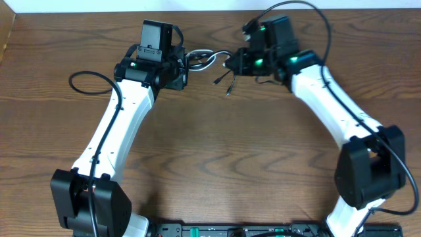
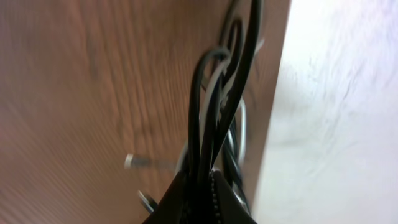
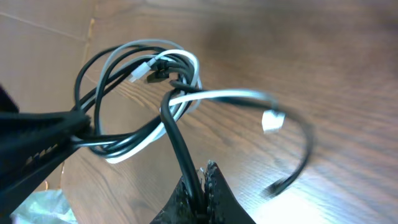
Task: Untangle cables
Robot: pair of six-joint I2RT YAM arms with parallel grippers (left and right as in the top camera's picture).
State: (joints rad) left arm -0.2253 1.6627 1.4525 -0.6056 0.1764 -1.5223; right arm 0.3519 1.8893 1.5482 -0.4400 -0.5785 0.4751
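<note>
Closest to the lens in the right wrist view, your right claw (image 3: 202, 183) is clenched on the black cable (image 3: 177, 134), just below the tangle (image 3: 158, 68). Your left claw (image 2: 199, 193) is clenched too, on black strands at the opposite side of the tangle. Whether the white cable (image 3: 217, 95) is also pinched there cannot be told.

Location of the task item: the tangle hangs between the two claws, lifted off the worktop (image 1: 230, 151). Both cords loop through it several times. A white plug end (image 3: 272, 119) swings free on the right-claw side of the tangle, and a black end beyond it is blurred.

Assessment of the step in hand: you appear to be drawing the tangle open.
- Pull apart slowly. A hard pull would likely cinch the black loop around the white strand.
- Keep the tangle off the worktop so that the free ends hang clear.
- Expect to regrip. The white end probably has to pass back through the loops, and neither claw holds it.

Markings: no brand or lettering is legible. A label near the left wrist, beside the tangle in the overhead view, is too small to read.
</note>
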